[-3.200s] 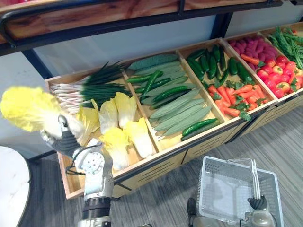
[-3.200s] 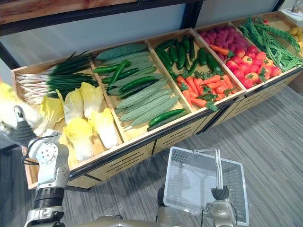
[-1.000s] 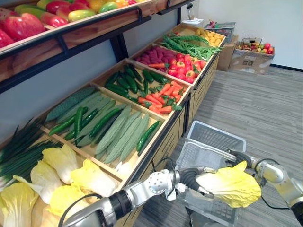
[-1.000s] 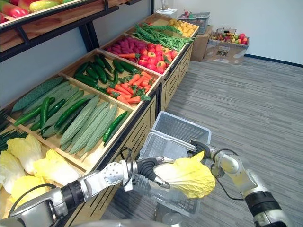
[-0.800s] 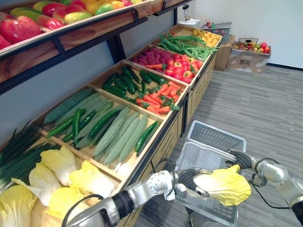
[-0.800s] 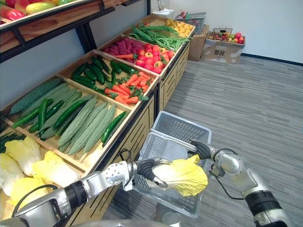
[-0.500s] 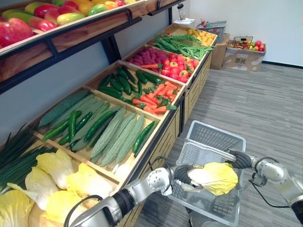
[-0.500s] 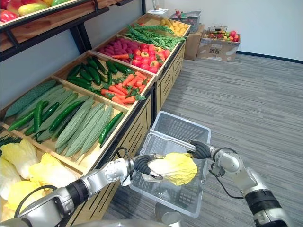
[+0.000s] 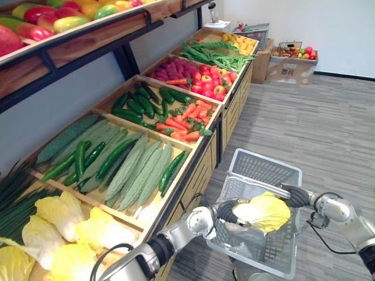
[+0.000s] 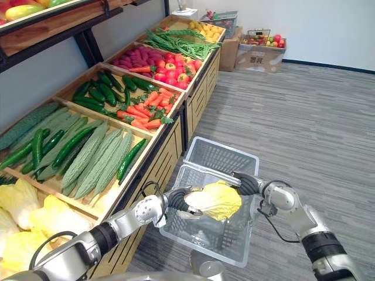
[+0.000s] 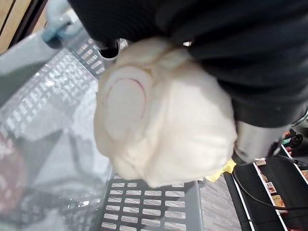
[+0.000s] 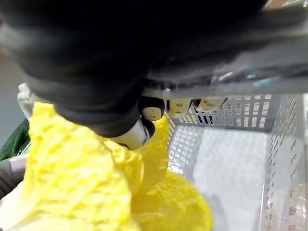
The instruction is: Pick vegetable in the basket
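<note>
One crinkly yellow cabbage (image 9: 268,212) over slotted plastic basket (image 9: 253,252).

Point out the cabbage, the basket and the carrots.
cabbage (image 9: 268,212): left eye view, on its yellow leafy top.
basket (image 9: 265,170): left eye view, on its far mesh wall.
carrots (image 9: 184,124): left eye view, middle of the orange pile.

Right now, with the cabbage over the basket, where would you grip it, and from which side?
Grip the cabbage at its pale, compact stem end, coming from the robot's left, as the left hand does: the loose yellow leaves fan toward the right hand on the handle of the basket and would probably crush or slip.
</note>
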Controlling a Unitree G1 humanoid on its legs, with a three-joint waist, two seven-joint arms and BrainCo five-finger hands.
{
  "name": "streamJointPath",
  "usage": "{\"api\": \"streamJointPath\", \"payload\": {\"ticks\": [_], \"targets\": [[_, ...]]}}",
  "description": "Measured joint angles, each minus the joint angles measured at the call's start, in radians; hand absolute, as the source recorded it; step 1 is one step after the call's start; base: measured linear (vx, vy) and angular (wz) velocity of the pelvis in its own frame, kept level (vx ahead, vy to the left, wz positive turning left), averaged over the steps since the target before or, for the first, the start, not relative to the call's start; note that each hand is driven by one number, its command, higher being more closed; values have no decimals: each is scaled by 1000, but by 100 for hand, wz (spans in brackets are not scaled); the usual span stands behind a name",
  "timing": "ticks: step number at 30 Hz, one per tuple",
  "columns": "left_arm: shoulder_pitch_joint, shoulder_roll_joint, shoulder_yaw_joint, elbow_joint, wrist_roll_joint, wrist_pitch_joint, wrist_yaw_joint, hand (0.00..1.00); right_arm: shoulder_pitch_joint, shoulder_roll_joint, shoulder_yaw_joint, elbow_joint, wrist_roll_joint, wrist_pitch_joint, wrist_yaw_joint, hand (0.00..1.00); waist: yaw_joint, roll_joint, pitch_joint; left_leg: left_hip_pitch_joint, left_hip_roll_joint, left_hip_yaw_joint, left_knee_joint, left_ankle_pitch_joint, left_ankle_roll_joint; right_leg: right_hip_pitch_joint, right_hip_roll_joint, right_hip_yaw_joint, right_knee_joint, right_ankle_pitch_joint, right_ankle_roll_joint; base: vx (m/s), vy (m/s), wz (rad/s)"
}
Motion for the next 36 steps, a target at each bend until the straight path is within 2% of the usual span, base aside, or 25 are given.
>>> {"api": "streamJointPath", "payload": {"ticks": [2,3,7,12,20,24,29,32,33,36], "targets": [[-5,-11,-1,9,5,13,0,100,0,0,0,0,0,0,0,100,0,0,0,1,0,2,0,0,0,0,1,2,1,0,0,40,18,-3],[-6,-16,-1,14,5,17,1,0,-2,0,1,0,0,0,1,100,0,0,0,2,0,2,0,0,0,0,1,2,1,0,0,46,19,-4],[-7,-24,-2,33,6,34,28,0,-3,6,2,1,0,0,2,100,0,-1,1,5,0,10,0,0,-1,-2,5,10,6,0,0,39,15,-5],[-6,-37,-2,33,6,34,48,0,-3,7,2,2,-1,0,2,100,0,-2,1,6,0,13,0,-1,-1,-3,7,12,8,0,0,40,19,-2],[-7,-43,-1,34,6,34,50,0,-7,28,6,8,-2,7,4,100,0,-3,2,-5,-2,16,2,0,-1,-19,7,14,15,0,0,42,19,-1],[-11,-42,-1,34,4,27,50,0,-7,29,6,9,-23,27,3,100,0,-3,2,-8,-2,11,2,0,-1,-18,4,11,14,0,1,43,21,3],[-24,-31,-6,-36,-27,4,50,0,-7,62,-14,29,-80,88,-31,100,3,-4,3,-12,-2,-6,2,0,-1,-14,-5,-4,14,4,6,20,13,11],[-23,-14,-12,-182,-99,-8,51,0,0,89,-42,48,-116,130,-57,100,6,-5,3,-23,-2,-32,2,1,2,-12,-16,-24,14,4,7,32,22,22],[-22,-1,-11,-279,-149,-14,53,0,12,111,-72,48,-129,156,-82,100,12,-5,3,-28,-2,-41,2,4,2,-12,-23,-37,14,4,7,22,19,23],[-12,12,7,-414,-211,-17,57,0,28,151,-117,62,-158,203,-117,100,35,-12,8,-31,1,-78,0,10,5,5,-35,-64,9,4,7,30,15,33]]}}
